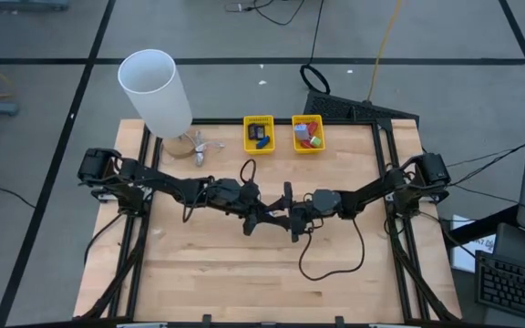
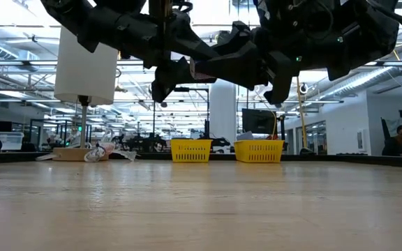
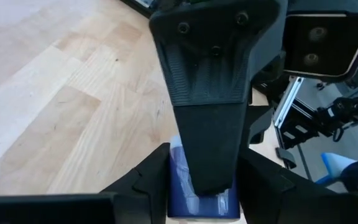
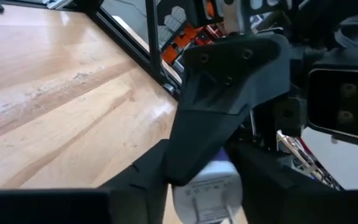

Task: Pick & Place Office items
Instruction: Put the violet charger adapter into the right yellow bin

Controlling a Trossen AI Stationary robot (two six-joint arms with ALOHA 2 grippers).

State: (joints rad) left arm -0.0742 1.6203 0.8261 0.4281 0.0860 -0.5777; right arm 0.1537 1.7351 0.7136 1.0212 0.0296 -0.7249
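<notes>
Both arms meet in mid-air over the middle of the wooden table point(image 1: 244, 282). My left gripper point(image 1: 262, 217) and my right gripper point(image 1: 290, 217) face each other, finger to finger, both shut on one small blue item point(image 3: 185, 186) with a pale end point(image 4: 207, 186). In the high view the fingers hide the item. More office items lie in two yellow baskets at the far edge: blue and black ones in the left basket point(image 1: 259, 134), red and green ones in the right basket point(image 1: 307, 134). My left gripper pinches the blue item's two sides point(image 3: 178, 177) between its two fingers, coming from the table's left and slanting a little down. The right gripper's finger point(image 3: 210, 124) covers the item's middle. The item is clear of the table. My right gripper has the item's pale end point(image 4: 210, 193) between its two fingers, coming level from the table's right. The left gripper's finger point(image 4: 229, 93) stands in front and hides the rest of the item. The item hangs in the air between the two grippers.
A tall white cylinder point(image 1: 156, 91) stands at the far left corner, with small clutter point(image 1: 194, 146) at its foot. A black cable point(image 1: 335, 260) loops in the air from the right arm. Black frame rails point(image 1: 399, 255) run along the table's sides.
</notes>
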